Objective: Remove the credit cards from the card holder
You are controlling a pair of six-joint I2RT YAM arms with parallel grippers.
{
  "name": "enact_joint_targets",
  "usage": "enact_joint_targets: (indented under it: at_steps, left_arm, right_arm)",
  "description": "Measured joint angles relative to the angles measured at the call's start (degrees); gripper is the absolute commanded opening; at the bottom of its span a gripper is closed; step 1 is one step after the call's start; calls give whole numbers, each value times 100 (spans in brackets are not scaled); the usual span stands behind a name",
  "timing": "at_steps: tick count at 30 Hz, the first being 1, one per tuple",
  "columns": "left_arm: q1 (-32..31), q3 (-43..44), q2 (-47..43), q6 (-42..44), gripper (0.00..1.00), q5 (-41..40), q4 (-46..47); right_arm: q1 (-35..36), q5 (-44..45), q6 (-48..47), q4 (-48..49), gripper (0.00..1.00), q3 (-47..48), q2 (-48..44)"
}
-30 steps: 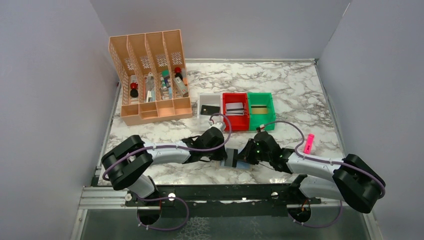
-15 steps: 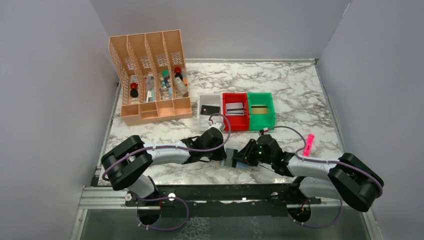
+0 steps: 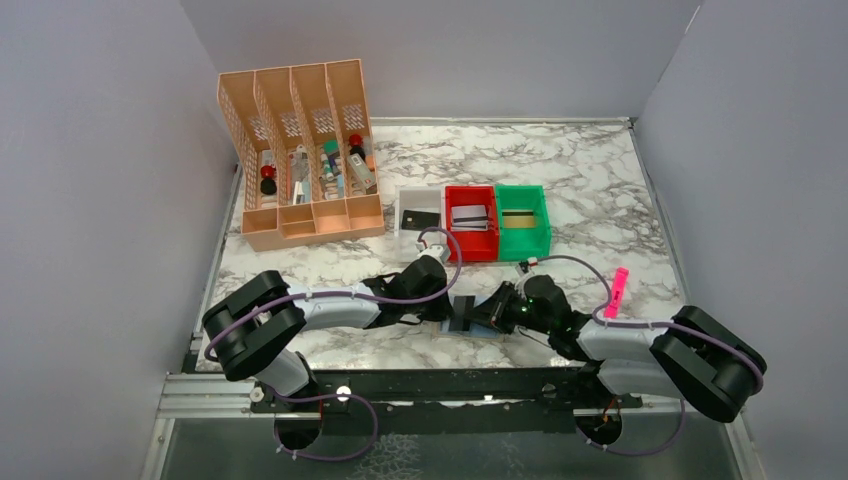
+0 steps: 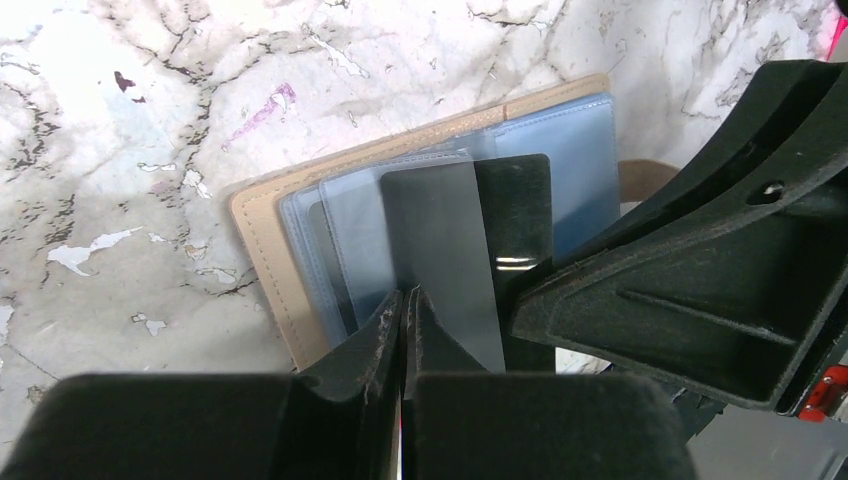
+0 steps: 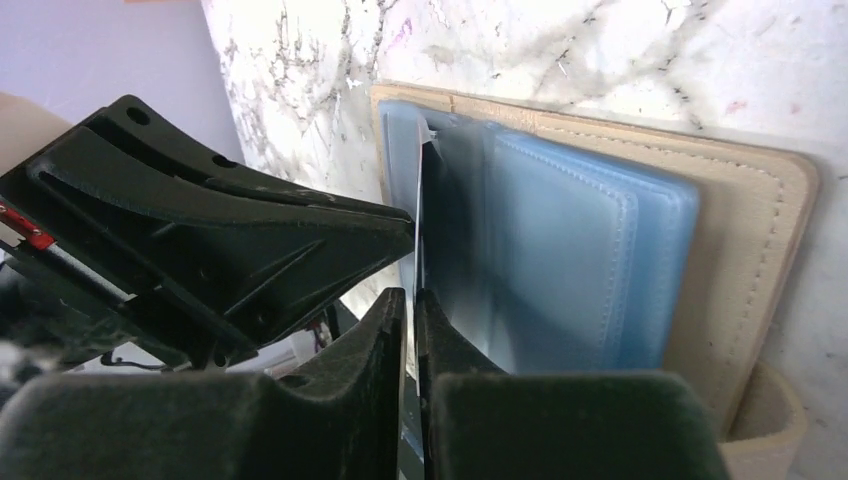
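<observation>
The card holder [image 4: 262,262], tan-bordered with blue-grey sleeves, lies open near the table's front; it also shows in the right wrist view [image 5: 745,250] and in the top view [image 3: 487,328]. My left gripper [image 4: 404,296] is shut on a grey translucent sleeve [image 4: 440,235] of the holder. A black card [image 4: 516,205] sticks out of the sleeves beside it. My right gripper [image 5: 411,296] is closing on that card's thin edge [image 5: 424,190], facing the left gripper [image 5: 200,235]. In the top view both grippers [image 3: 447,305] [image 3: 492,312] meet over the holder.
A white bin [image 3: 404,197] holds a black card [image 3: 417,218], a red bin [image 3: 470,191] a silver-grey card [image 3: 470,214], a green bin [image 3: 543,215] a gold-striped card [image 3: 517,218]. An orange slotted organizer [image 3: 300,150] stands at back left. A pink marker [image 3: 616,290] lies right.
My right gripper has tilted and shifted slightly right, its fingertips staying over the holder. The left arm has hardly moved.
</observation>
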Motion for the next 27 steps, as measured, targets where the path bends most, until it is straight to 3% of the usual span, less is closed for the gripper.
enact_joint_targets:
  at_steps: [5,19,27]
  left_arm:
    - [-11,0,0,-4,3,-7,2]
    - [-24,0,0,-26,3,-57,-9]
    - [-48,0,-72,-22,5,-201,-125]
  right_arm:
    - [-28,26,-79,-402,1,107,-166]
    - [-37,531,-247,-2100,1,313,-1255]
    - [-37,1276,-555,-3397,1,660,-2260]
